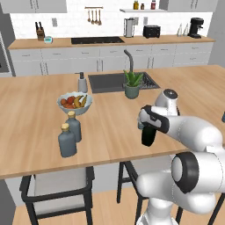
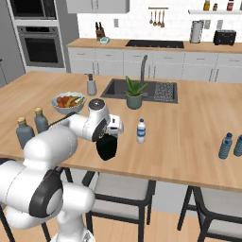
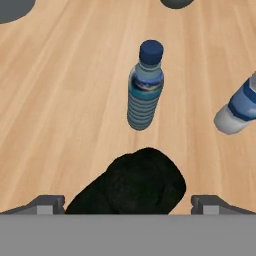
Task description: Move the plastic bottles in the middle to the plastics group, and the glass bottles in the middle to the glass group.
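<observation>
A long wooden island counter [image 2: 198,156] runs across the middle of both base views, with a dark sink [image 1: 112,82] set into it toward the top, a potted plant [image 2: 134,93] at the sink's near edge, a soap dispenser [image 1: 82,82] beside it and a fruit bowl [image 1: 74,102] left of centre. Behind, along the top of the frames, stand white cabinets, a cooktop and a wall oven.

My white arm reaches in from the lower corner, elbow bent, hand tipped down over the counter's near edge. My gripper [image 3: 128,205] stands spread wide; the black bottle [image 3: 131,185] sits between my fingertips [image 3: 46,205] at the bottom of the hand view, and I cannot tell whether they touch it. In the right base view it is just below centre. The small water bottle [image 2: 141,131] stands upright just right of it. The two grey-blue stoppered bottles [image 1: 70,134] stand at the lower left of the left base view, and two blue plastic bottles [image 2: 230,145] at the right edge of the right base view.
</observation>
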### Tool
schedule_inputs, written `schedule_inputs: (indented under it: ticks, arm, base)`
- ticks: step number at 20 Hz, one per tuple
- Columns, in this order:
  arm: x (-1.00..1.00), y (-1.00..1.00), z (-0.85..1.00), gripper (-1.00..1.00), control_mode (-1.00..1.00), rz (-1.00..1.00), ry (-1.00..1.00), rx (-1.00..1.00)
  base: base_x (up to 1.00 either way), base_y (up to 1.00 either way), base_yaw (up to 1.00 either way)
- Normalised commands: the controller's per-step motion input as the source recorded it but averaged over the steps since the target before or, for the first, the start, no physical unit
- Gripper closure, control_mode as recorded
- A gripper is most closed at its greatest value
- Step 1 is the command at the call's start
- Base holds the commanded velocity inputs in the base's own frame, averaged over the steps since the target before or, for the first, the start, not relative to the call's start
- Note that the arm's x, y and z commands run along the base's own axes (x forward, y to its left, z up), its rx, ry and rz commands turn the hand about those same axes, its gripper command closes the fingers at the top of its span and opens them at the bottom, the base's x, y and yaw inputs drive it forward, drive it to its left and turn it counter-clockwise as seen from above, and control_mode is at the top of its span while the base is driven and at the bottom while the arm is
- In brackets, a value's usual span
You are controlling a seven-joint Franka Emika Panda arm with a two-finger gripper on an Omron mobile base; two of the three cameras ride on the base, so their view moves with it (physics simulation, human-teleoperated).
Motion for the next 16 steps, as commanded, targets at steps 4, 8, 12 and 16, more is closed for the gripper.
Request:
schedule_inputs:
  ticks: [4,8,12,16]
  arm:
    - [0.14,0.00,-0.11,-1.00,-1.00,0.00,0.00,0.00]
    - [0.00,0.00,-0.01,-1.00,-1.00,0.00,0.00,0.00]
    - [0.00,0.00,0.00,-1.00,-1.00,0.00,0.00,0.00]
    - [0.00,0.00,-0.01,-1.00,-1.00,0.00,-0.02,0.00]
  base:
    - [0.00,0.00,0.00]
    - [0.00,0.00,0.00]
    - [0.00,0.00,0.00]
    - [0.00,0.00,0.00]
